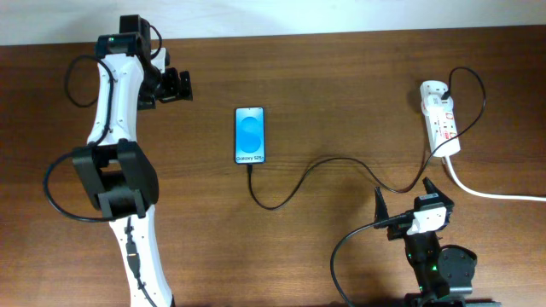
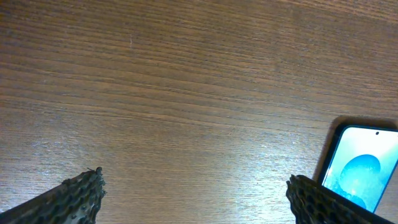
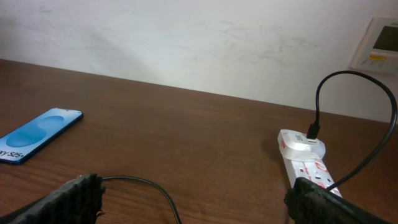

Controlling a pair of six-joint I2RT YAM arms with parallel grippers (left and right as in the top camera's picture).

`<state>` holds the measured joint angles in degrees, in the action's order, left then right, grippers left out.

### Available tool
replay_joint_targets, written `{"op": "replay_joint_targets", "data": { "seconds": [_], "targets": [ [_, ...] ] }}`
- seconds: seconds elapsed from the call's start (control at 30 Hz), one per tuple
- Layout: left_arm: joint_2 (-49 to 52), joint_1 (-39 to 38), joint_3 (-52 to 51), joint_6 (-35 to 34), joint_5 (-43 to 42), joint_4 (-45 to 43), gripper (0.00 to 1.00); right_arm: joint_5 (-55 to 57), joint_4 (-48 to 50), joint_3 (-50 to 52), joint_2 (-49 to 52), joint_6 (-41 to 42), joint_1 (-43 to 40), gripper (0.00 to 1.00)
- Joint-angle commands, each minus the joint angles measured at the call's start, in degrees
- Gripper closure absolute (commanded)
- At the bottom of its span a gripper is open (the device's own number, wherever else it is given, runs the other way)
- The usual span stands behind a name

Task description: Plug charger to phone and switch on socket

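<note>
The phone point(image 1: 250, 135) lies flat at the table's middle, blue screen up, "Galaxy" lettering at its near end. The thin black charger cable point(image 1: 316, 167) curls from the phone's near end, where its plug tip sits, across to the white socket strip point(image 1: 440, 116) at the far right. My left gripper point(image 1: 181, 84) is open and empty, left of the phone; the phone's corner point(image 2: 359, 171) shows beside its right finger. My right gripper point(image 1: 406, 198) is open and empty near the front edge. Its view shows the phone point(image 3: 38, 134), cable point(image 3: 152, 190) and socket point(image 3: 308, 158).
A thick white cord point(image 1: 490, 189) runs from the socket off the right edge. A white adapter point(image 3: 302, 142) sits plugged into the strip's far end. A pale wall point(image 3: 186, 43) rises behind the table.
</note>
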<state>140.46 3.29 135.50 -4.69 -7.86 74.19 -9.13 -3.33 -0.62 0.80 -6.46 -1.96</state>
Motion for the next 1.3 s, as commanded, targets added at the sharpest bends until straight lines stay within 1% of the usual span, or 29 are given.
{"op": "replay_joint_targets", "data": {
  "seconds": [0.0, 0.03, 0.07, 0.1, 0.13, 0.17, 0.2, 0.23, 0.27, 0.3, 0.33, 0.37, 0.4, 0.43, 0.47, 0.5, 0.57, 0.63, 0.67, 0.87, 1.03, 1.1, 1.27],
  "targets": [
    [-6.2, -1.9, -0.1, 0.5, 0.5, 0.0, 0.01, -0.9, -0.3, 0.3, -0.6, -0.2, -0.3, 0.02],
    [-11.6, -3.1, -2.4, 0.5, 5.0, 0.0, 0.01, -0.9, -0.3, 0.3, -0.6, -0.2, -0.3, 0.02],
    [-14.7, -3.8, -4.1, 0.5, 6.9, 0.0, 0.01, -0.9, -0.3, 0.3, -0.6, -0.2, -0.3, 0.02],
    [-19.6, -5.2, -7.1, 1.6, 13.9, -0.2, 0.01, -0.9, -0.3, 0.3, -0.6, -0.2, -0.3, 0.02],
    [-26.0, -7.3, -11.2, 1.6, 17.4, -0.1, 0.01, -0.9, -0.3, 0.3, -0.6, -0.2, -0.3, 0.02],
    [-31.2, -8.7, -15.1, 1.6, 18.6, -0.2, 0.01, -0.9, -0.3, 0.3, -0.6, -0.2, -0.3, 0.02],
    [-37.4, -10.3, -20.5, 1.6, 19.8, -2.5, 0.01, -0.9, -0.3, 0.3, -0.6, -0.2, -0.3, 0.02],
    [-43.3, -11.2, -26.5, 2.9, 19.7, -7.0, 0.01, -0.9, -0.3, 0.3, -0.6, -0.2, -0.3, 0.02],
    [-52.9, -11.4, -37.9, 4.1, 19.7, -15.5, 0.01, -0.9, -0.3, 0.3, -0.6, -0.2, -0.3, 0.02],
    [-57.9, -11.4, -43.7, 4.1, 19.6, -19.9, 0.01, -0.9, -0.3, 0.3, -0.6, -0.2, -0.3, 0.02],
    [-64.7, -11.4, -52.3, 4.2, 19.0, -26.6, 0.01, -0.9, -0.3, 0.3, -0.6, -0.2, -0.3, 0.02],
    [-76.5, -11.4, -68.1, 6.1, 15.4, -39.9, 0.01, -0.9, -0.3, 0.3, -0.6, -0.2, -0.3, 0.02],
    [-85.4, -11.4, -79.4, 8.3, 12.1, -50.0, 0.01, -0.9, -0.3, 0.3, -0.6, -0.2, -0.3, 0.02],
    [-93.6, -11.4, -90.6, 9.6, 11.5, -60.5, 0.01, -0.9, -0.3, 0.3, -0.6, -0.2, -0.3, 0.01],
    [-96.2, -11.4, -93.9, 10.7, 11.5, -63.6, 0.01, -0.9, -0.3, 0.3, -0.6, -0.2, -0.3, 0.02],
    [-102.0, -11.4, -100.7, 13.2, 11.4, -69.8, 0.01, -0.9, -0.3, 0.3, -0.6, -0.2, -0.3, 0.02],
    [-106.7, -11.4, -105.7, 14.8, 11.4, -73.2, 0.01, -0.9, -0.3, 0.3, -0.6, -0.2, -0.3, 0.02],
    [-113.1, -9.9, -112.5, 17.7, 7.1, -76.0, 0.01, -0.9, -0.3, 0.3, -0.6, -0.2, -0.3, 0.02],
    [-115.4, -8.7, -115.0, 17.7, 5.9, -77.0, 0.01, -0.9, -0.3, 0.3, -0.6, -0.2, -0.3, 0.02],
    [-130.6, -5.7, -128.1, 18.1, 5.7, -77.6, 0.01, -0.9, -0.3, 0.3, -0.6, -0.2, -0.3, 0.02],
    [-136.6, -5.6, -133.5, 18.1, 7.6, -76.8, 0.01, -0.9, -0.3, 0.3, -0.6, -0.2, -0.3, 0.02],
    [-140.2, -5.6, -135.0, 18.1, 7.5, -70.3, 0.01, -0.9, -0.3, 0.3, -0.6, -0.2, -0.3, 0.02],
    [-140.2, -5.6, -135.0, 18.1, 7.5, -69.4, 0.01, -0.9, -0.3, 0.3, -0.6, -0.2, -0.3, 0.02]
  ]
}}
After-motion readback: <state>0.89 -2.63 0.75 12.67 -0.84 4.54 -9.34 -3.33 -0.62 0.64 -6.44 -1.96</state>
